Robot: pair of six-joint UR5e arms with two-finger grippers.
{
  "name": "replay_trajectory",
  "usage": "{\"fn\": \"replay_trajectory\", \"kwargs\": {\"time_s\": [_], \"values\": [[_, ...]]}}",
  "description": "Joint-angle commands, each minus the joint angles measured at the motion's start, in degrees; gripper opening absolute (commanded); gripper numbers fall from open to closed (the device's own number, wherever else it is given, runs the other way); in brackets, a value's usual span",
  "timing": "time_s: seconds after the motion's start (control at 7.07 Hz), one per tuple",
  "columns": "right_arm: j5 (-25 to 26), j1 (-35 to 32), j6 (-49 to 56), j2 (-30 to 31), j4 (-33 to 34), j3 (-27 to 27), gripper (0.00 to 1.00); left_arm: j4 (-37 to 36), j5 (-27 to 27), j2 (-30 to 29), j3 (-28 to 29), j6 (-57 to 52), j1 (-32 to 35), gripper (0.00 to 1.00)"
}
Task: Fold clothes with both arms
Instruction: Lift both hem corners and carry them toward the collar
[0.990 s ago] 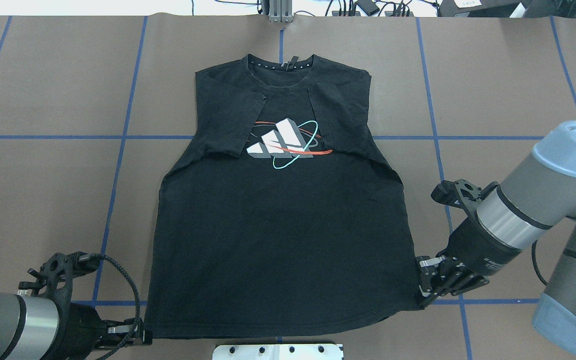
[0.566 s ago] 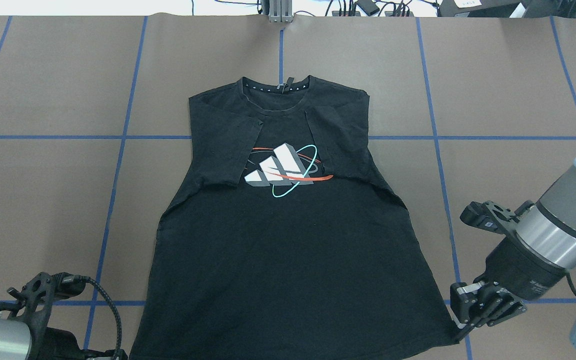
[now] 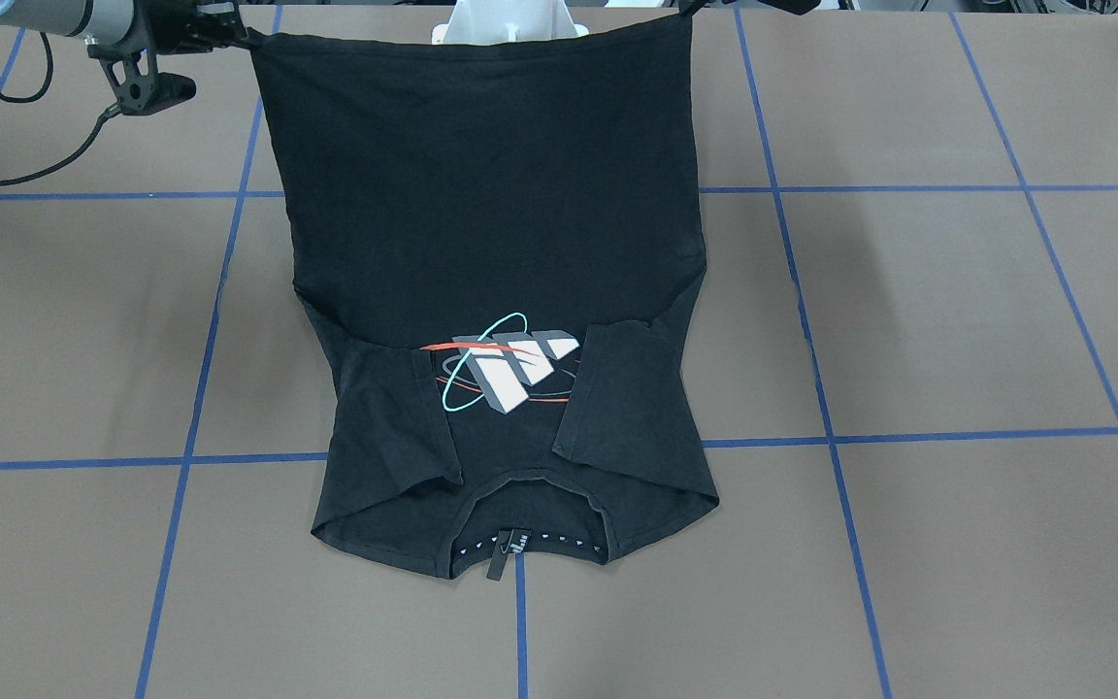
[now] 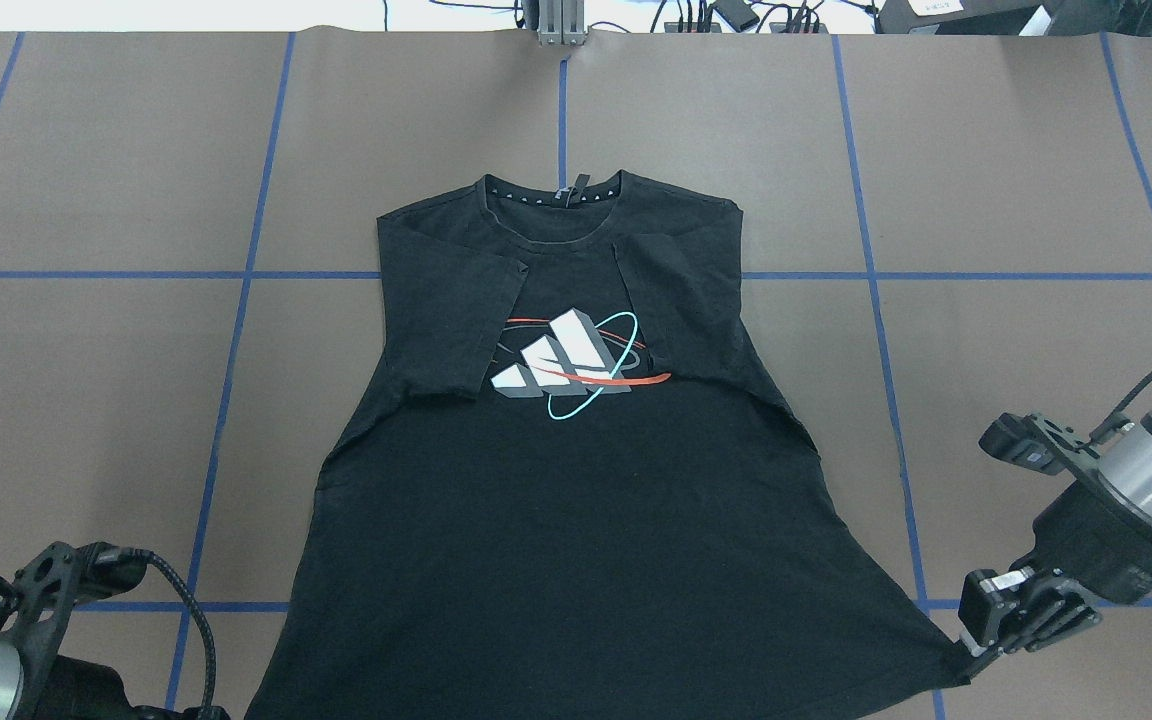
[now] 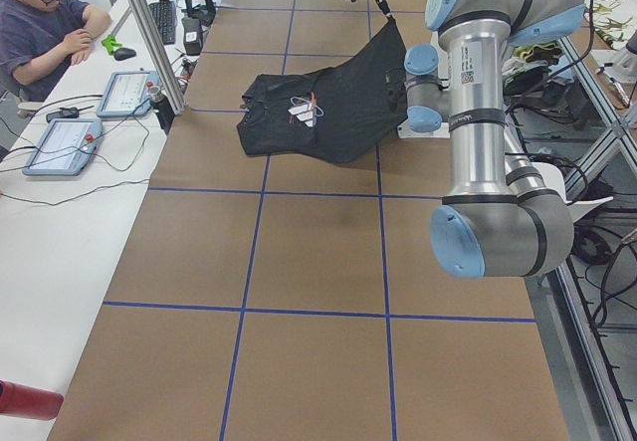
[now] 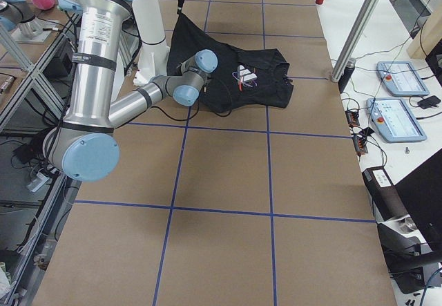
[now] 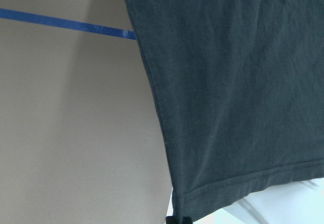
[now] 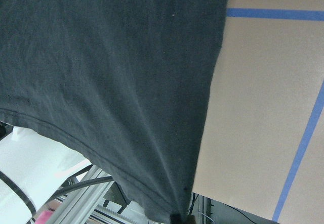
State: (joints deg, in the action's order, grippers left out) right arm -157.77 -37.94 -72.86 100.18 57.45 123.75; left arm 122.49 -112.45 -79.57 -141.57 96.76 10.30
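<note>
I have the T-shirt [image 4: 576, 520] by its two bottom corners. My right claw [image 4: 976, 655] is pinched tight on one hem corner and my left claw [image 7: 176, 219] is closed on the other, which shows best in the left wrist view, where the fabric runs straight down into the fingertips. The hem [image 3: 472, 39] is raised off the bench [image 4: 86, 400] on my side and pulled taut between the claws. From there the cloth slopes down to the collar [image 4: 556, 195], which lies flat on the far side, graphic [image 4: 576, 365] up. Both sleeves [image 4: 446, 320] are already turned in over the chest and partly cover the print, so I judge the narrowing is done and the lengthwise fold is the step in hand. The next move should be to carry both corners forward together over the body of the shirt and lay the hem near the collar. That calls for the claws to travel level and at the same pace, with enough tension to hold the edge straight but not so much that the collar end drags or the tucked sleeves flip open. The right corner looks drawn out wider than the left, so the fold could land skewed. Nothing here serves as a container; the shirt rests directly on the bench.
</note>
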Motion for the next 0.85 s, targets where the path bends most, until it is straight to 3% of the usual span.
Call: {"fn": "replay_trajectory", "kwargs": {"time_s": [0.0,0.42,0.57,0.71], "values": [[0.0,-6.33,0.0,-3.57,-5.49,-6.47,0.0,0.03,-6.96,-4.62,0.32,-0.16,10.3,0.0],[-0.7,-15.48,0.09,-10.77,-6.04,-13.51,0.0,-0.05,-7.52,-8.31,3.9,-3.47,20.16,0.0],[-0.61,-17.41,0.0,-13.58,-5.95,-16.06,0.0,0.12,-9.87,-9.28,7.58,-5.68,25.5,0.0],[-0.61,-19.7,0.09,-14.83,-5.78,-17.82,0.0,0.47,-15.55,-10.68,12.06,-8.66,32.08,0.0]]}}
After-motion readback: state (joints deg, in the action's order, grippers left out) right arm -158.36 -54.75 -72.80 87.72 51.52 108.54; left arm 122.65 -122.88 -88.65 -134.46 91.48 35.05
